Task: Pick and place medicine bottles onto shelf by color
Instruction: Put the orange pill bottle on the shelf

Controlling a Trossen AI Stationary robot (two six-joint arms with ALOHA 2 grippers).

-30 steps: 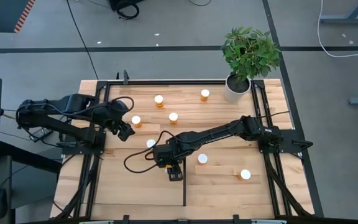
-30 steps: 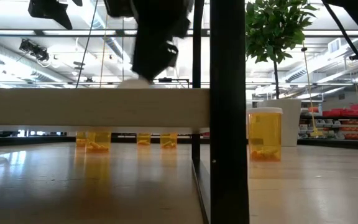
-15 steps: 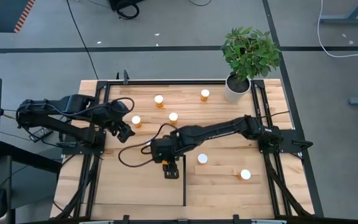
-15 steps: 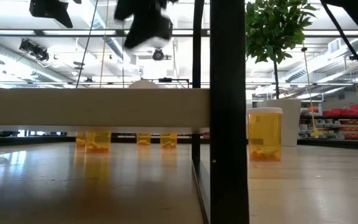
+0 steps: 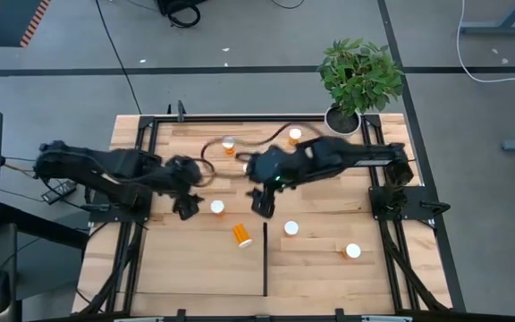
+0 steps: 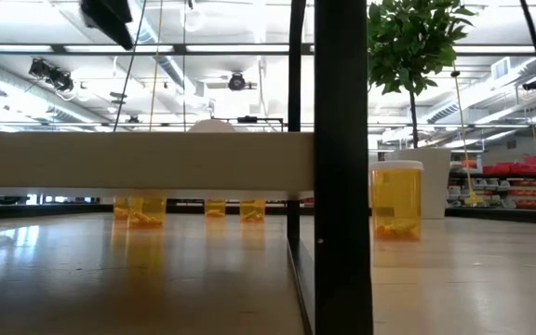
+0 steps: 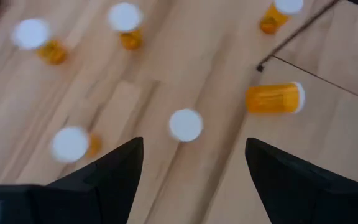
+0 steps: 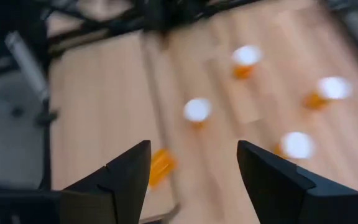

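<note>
**Both arms over mid-table, fingers apart and empty; one bottle on its side**

Left gripper [image 5: 187,207]: over the middle of the table [image 5: 320,268], fingers spread, nothing between them. In its wrist view the two dark fingers [image 7: 107,177] frame bare wood, with one white cap [image 7: 185,124] standing just ahead of the gap.

Right gripper [image 5: 262,204]: near the left one, also over mid-table, fingers spread and empty. Its wrist view shows the fingers [image 8: 123,174] apart above the boards; blurred bottles lie beyond.

Medicine bottles:
- One upright bottle [image 5: 217,207] stands between the two grippers, touching neither.
- One bottle lies tipped on its side [image 5: 242,234], just past the right fingers toward the table's front, on the shelf board [image 5: 195,268] close beside the thin black strip [image 5: 265,259]. The left wrist view shows the same bottle [image 7: 275,98] horizontal, cap pointing away from the strip's end.
- Two upright bottles on the far side of the strip from the tipped one: one just beside the strip [image 5: 291,228], another farther out toward the right arm's base [image 5: 353,251].
- Behind the right arm, toward the plant pot [image 5: 340,122], a bottle [image 5: 294,136] stands upright; another [image 5: 229,143] shows partly under a looped cable [image 5: 240,141].

Low view: one bottle [image 6: 395,200] upright in front on the right of the black upright; several more [image 6: 147,208] visible far back under the pale board edge. No gripper reaches the table surface there.
</note>
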